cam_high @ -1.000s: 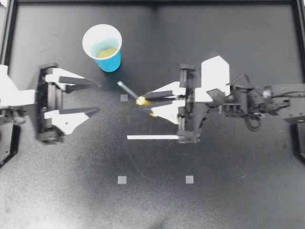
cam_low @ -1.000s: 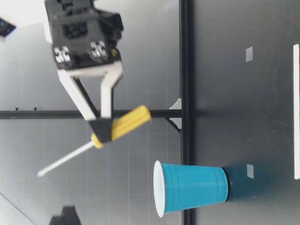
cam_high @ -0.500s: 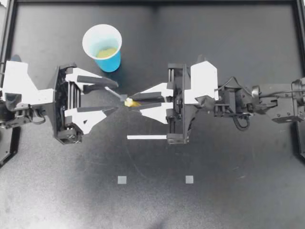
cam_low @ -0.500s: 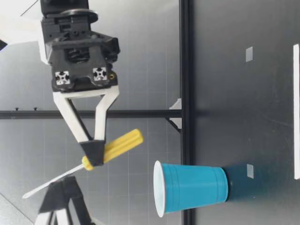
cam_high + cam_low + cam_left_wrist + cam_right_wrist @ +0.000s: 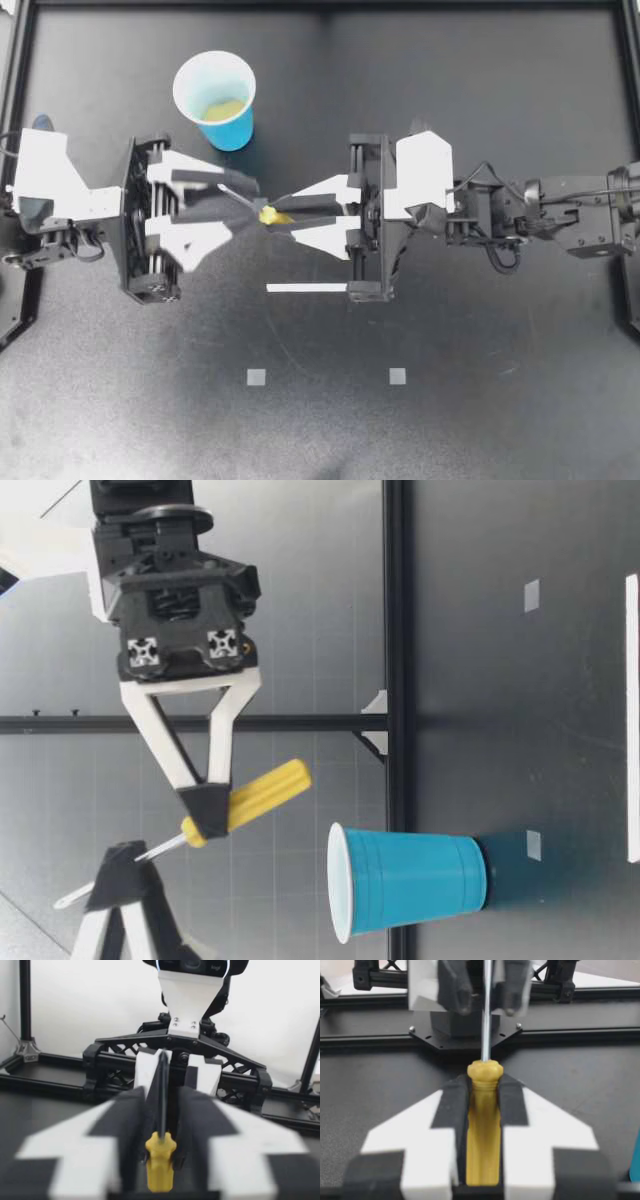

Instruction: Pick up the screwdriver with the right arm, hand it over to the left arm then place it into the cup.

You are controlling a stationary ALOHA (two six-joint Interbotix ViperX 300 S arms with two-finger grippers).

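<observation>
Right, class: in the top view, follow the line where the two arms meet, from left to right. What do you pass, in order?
In order: left gripper → screwdriver → right gripper. The cup is left out, since it spans the same stretch as the left gripper.

The top camera looks straight down on the whole table [image 5: 450,400], with the cup [image 5: 232,132] in the frame's upper left. The low camera sits at table height, close to the cup, looking across. Each wrist camera looks closely along its own fingers, the left gripper [image 5: 240,205] facing the right gripper [image 5: 280,212]. All four views share the screwdriver [image 5: 268,213].
</observation>
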